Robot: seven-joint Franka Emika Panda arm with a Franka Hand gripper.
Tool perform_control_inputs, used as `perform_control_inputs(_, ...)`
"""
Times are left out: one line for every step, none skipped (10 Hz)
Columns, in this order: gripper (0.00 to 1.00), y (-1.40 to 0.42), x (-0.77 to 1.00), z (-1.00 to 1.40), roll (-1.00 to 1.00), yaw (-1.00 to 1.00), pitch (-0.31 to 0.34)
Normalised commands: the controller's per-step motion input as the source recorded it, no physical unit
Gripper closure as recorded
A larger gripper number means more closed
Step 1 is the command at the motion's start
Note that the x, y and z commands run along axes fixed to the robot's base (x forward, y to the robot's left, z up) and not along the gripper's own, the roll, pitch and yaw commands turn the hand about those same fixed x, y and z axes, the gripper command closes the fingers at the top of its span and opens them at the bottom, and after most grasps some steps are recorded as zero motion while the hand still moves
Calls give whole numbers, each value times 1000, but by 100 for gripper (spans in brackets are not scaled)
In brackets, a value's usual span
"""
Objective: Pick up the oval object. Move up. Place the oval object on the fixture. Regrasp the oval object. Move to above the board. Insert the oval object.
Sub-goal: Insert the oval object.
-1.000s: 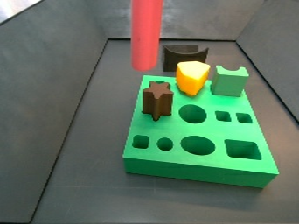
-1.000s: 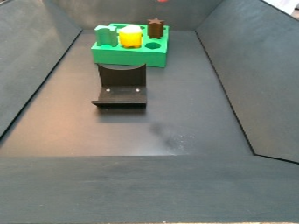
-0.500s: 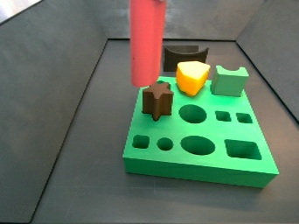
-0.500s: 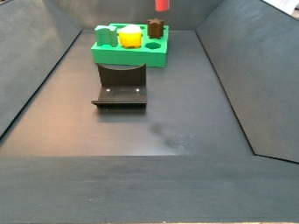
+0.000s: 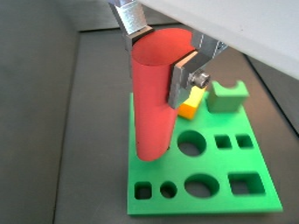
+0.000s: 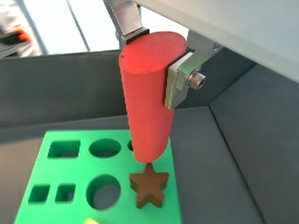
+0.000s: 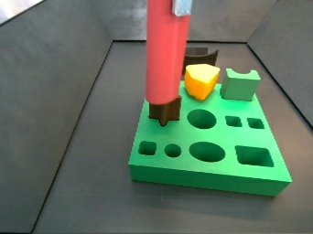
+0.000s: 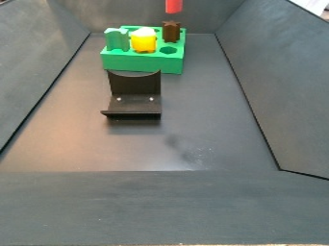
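A: Starting large — dark grey floor (image 8: 193, 125) with sloped dark walls (image 8: 276, 77), matte and bare apart from the rig pieces. Big flat bright green board (image 7: 208, 146) with cut-out holes sits toward one end; the dark brown-black notched fixture (image 8: 133, 96) stands just in front of it in a side view.

B: And the long smooth salmon-red oval object (image 7: 166, 50)?

A: Upright, hanging over the board, lower end near the dark brown star peg (image 7: 166, 108). Held vertical, I judge, so it can go straight down into a hole.

B: Gripper?

A: Gripper (image 5: 163, 54) clamped on the rod near its top; silver finger plate (image 5: 184, 77) pressed flat to its side in both wrist views. High grip leaves the lower length free for insertion.

B: Neighbours?

A: Yellow wedge (image 7: 202, 81) and small light green notched block (image 7: 241, 85) stand at the board's far edge, clear of the rod.
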Motion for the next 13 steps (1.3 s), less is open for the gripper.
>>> perform_control_inputs(100, -214, 191, -109, -47, -760, -7)
perform_control_inputs(100, -223, 194, -89, -50, -746, -11)
perform_control_inputs(100, -220, 200, -103, -46, -746, -17)
perform_control_inputs(100, -223, 183, -120, -39, -760, -30)
perform_control_inputs(100, -234, 120, -294, 0, -820, 0)
perform_control_inputs(100, -229, 109, -303, 0, -829, -1)
perform_control_inputs(100, -223, 120, -274, 0, -817, -17)
perform_control_inputs(100, -223, 129, -271, 0, -814, -6)
perform_control_inputs(100, -180, 194, -169, 0, -763, -27)
perform_control_inputs(100, -29, 0, 0, 4, 0, -13)
perform_control_inputs(100, -151, 360, -209, 71, -103, 0)
perform_control_inputs(100, -120, 614, -246, 129, -160, 0)
perform_control_inputs(100, -91, 589, -269, 101, -154, 0)
